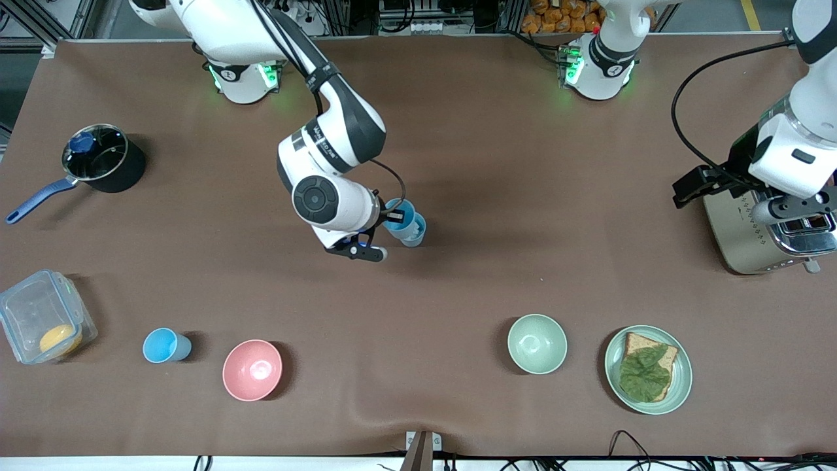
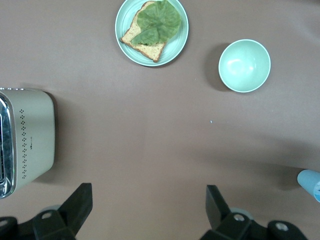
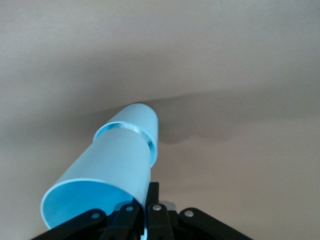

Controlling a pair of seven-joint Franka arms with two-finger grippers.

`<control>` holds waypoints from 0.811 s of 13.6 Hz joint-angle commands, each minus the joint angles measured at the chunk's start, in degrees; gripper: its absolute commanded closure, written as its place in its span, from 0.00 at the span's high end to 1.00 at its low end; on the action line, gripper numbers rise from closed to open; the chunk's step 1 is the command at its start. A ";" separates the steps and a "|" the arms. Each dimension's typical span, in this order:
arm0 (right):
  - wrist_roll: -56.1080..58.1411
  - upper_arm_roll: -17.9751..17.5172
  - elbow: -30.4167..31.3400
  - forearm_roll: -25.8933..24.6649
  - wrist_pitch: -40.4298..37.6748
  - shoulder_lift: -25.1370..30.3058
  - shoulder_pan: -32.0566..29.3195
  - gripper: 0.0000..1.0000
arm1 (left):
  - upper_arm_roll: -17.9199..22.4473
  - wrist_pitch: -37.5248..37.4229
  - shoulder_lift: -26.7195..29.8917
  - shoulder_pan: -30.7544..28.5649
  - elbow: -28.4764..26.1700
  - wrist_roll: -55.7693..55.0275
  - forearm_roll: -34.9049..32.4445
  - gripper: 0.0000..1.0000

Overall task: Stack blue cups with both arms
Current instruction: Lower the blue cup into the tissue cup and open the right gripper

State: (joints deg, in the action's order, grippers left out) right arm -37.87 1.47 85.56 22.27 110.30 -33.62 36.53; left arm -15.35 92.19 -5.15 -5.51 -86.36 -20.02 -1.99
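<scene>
My right gripper [image 1: 391, 221] is over the middle of the table, shut on the rim of a bright sky blue cup [image 1: 399, 214]. That cup sits nested in a paler greyish blue cup [image 1: 416, 231]. In the right wrist view the gripper [image 3: 150, 200] pinches the wall of the held cup [image 3: 115, 170], with the paler cup [image 3: 142, 122] around its lower end. I cannot tell whether the stack touches the table. Another blue cup [image 1: 167, 345] stands alone beside the pink bowl. My left gripper [image 1: 794, 208] waits open and empty over the toaster; its view [image 2: 148, 200] shows bare table between the fingers.
A pink bowl [image 1: 252, 369], a pale green bowl [image 1: 537, 343] and a plate with toast and lettuce [image 1: 680, 373] stand near the front camera. A toaster [image 1: 739, 235] is at the left arm's end. A pot [image 1: 98, 160] and a clear box [image 1: 39, 317] are at the right arm's end.
</scene>
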 commanded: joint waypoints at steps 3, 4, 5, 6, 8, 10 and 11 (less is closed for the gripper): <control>-0.90 0.82 -1.28 1.20 0.71 -2.32 1.26 0.00 | 1.02 -1.83 1.28 -0.38 0.31 0.95 0.14 1.00; -0.81 0.82 -1.19 1.11 0.62 -2.50 1.00 0.00 | 1.55 -2.10 1.37 -0.30 0.23 1.03 0.23 1.00; -0.63 0.73 -1.10 1.11 0.62 -2.76 1.26 0.00 | 1.55 -2.10 1.46 -0.38 0.22 1.30 0.23 1.00; -0.63 0.73 -1.10 1.11 0.71 -3.37 1.43 0.00 | 2.07 -2.10 2.07 -0.38 0.22 1.39 0.23 1.00; -0.98 0.73 -1.19 1.46 0.62 -3.64 1.53 0.31 | 2.17 -2.45 2.51 -0.38 0.14 1.39 0.23 1.00; -0.98 0.99 -1.28 1.46 0.09 -2.77 0.47 1.00 | 1.65 -3.42 2.86 -1.34 0.14 2.00 0.32 1.00; 0.24 1.08 -1.45 1.29 0.00 -2.24 -1.10 1.00 | 1.55 -3.50 2.95 -1.78 0.14 2.96 0.32 1.00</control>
State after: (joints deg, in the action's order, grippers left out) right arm -38.13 2.22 85.12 22.45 111.13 -36.64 37.29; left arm -13.28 89.90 -3.34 -5.86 -86.15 -19.63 -1.99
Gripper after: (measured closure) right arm 0.674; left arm 0.000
